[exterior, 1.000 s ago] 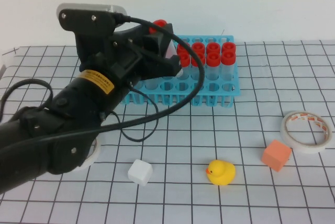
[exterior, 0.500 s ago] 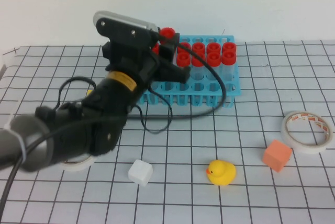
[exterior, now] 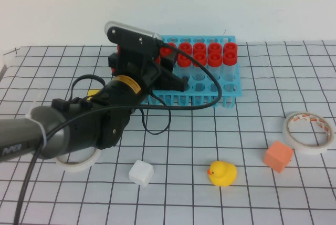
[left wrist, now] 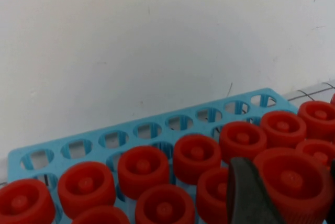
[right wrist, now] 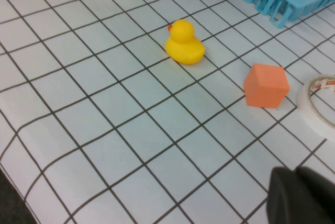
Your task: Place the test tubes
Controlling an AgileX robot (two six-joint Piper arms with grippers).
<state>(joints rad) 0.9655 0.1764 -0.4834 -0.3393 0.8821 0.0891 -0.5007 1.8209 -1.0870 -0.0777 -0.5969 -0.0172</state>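
Left wrist view: L gripper (left wrist: 289,190), over the middle of the blue tube rack (left wrist: 78,149), pinches a red-capped test tube (left wrist: 291,174); centre over a free hole (left wrist: 148,130), keep vert., lower w/o clipping neighbour caps (left wrist: 196,156); R gripper (right wrist: 299,197), pressed together, hangs near 5 o'clock of the table (right wrist: 131,130).

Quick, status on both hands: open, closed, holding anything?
Left hand: closed on a red-capped test tube, over the blue rack.
Right hand: closed, holding nothing, above the table.
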